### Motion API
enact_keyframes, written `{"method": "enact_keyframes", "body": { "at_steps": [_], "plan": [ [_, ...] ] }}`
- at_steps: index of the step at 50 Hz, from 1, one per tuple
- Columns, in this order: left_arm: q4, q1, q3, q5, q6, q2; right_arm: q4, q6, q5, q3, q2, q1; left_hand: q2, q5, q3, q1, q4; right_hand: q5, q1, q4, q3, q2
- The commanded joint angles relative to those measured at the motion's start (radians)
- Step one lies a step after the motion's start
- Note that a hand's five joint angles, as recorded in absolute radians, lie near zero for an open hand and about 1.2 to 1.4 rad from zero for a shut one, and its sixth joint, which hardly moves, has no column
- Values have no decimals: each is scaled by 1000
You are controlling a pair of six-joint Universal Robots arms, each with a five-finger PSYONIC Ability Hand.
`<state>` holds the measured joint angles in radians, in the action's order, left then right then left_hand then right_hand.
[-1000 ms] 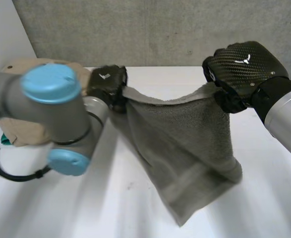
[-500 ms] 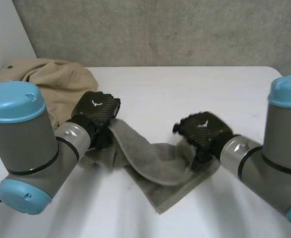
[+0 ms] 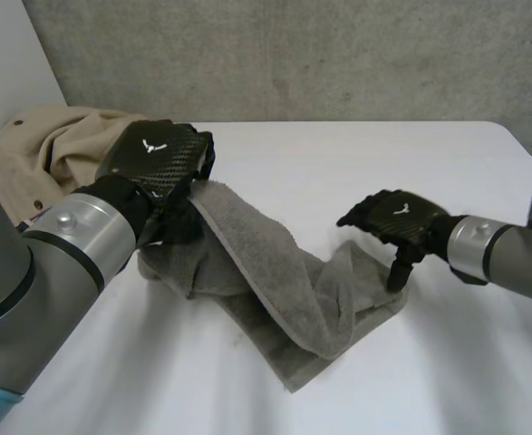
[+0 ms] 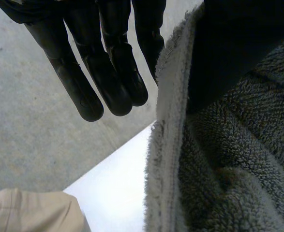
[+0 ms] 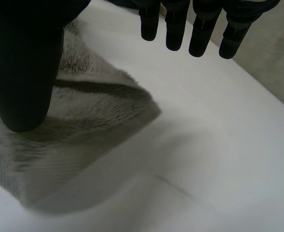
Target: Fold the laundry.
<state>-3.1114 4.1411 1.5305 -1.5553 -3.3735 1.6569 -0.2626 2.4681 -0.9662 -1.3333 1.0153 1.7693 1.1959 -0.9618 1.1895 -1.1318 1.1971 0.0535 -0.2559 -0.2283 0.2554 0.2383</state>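
Now my left hand pinches one end of the grey towel between thumb and straight fingers, raised clear of the white table, seemingly to double it over, while my right hand hovers, fingers loose and empty, above the far corner.

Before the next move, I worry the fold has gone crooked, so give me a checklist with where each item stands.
1. Left hand holds the towel: ok, an end is pinched between thumb and fingers and held raised.
2. Right hand free: ok, fingers straight, nothing in them, fingertips by the towel's other end.
3. Towel lies flat: not ok, it is bunched, with a raised fold across its middle.
4. Towel fully on the table: ok, no edge hangs over.
5. Beige garment apart from the towel: cannot tell, the left arm hides the gap.
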Motion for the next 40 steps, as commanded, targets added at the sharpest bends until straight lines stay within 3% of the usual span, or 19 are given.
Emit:
{"method": "enact_keyframes", "body": {
  "at_steps": [1, 5, 6, 7, 13, 20, 23, 30, 33, 40],
  "plan": [
    [-3, -4, -1, 1, 0, -15, 42, 3, 40, 43, -112, 48, 200, -260, 207, -264, 199, 97, -70, -97, 70, 87],
    [-3, -4, -3, 0, 2, -16, 54, -1, 40, 66, -147, 88, 200, -260, 207, -264, 199, 487, -459, -487, 459, 477],
    [-3, -4, -3, 0, 0, -16, 55, 0, 40, 69, -149, 88, 200, -260, 207, -264, 199, 735, -707, -735, 708, 725],
    [-3, -4, -3, 0, 0, -14, 63, 6, 34, 80, -141, 88, 200, -260, 207, -264, 199, 1164, -1136, -1164, 1137, 1154],
    [0, 8, 5, -5, -9, -12, 95, 63, 0, 69, -45, 69, 200, -260, 207, -264, 199, 1168, -1140, -1168, 1141, 1158],
    [34, 97, 13, 0, -6, -29, 51, 80, -39, 56, 130, -106, 200, -260, 207, -264, 199, 1168, -1140, -1168, 1141, 1158],
    [82, 122, 11, 3, -7, -57, 14, 60, -101, 54, 173, -140, 163, -222, 169, -227, 162, 1168, -1140, -1168, 1141, 1158],
    [166, 145, 31, 8, -1, -77, -75, -87, -322, 30, 302, -143, -1, -58, 5, -63, -3, 1168, -1140, -1168, 1141, 1158],
    [186, 145, 48, 12, -4, -75, -102, -120, -379, -1, 319, -137, -49, -11, -42, -15, -50, 1168, -1140, -1168, 1141, 1158],
    [183, 160, 71, 12, -7, 53, -95, -115, -384, -79, 309, -64, -107, 48, -101, 43, -109, 1168, -1140, -1168, 1141, 1158]
  ]
}}
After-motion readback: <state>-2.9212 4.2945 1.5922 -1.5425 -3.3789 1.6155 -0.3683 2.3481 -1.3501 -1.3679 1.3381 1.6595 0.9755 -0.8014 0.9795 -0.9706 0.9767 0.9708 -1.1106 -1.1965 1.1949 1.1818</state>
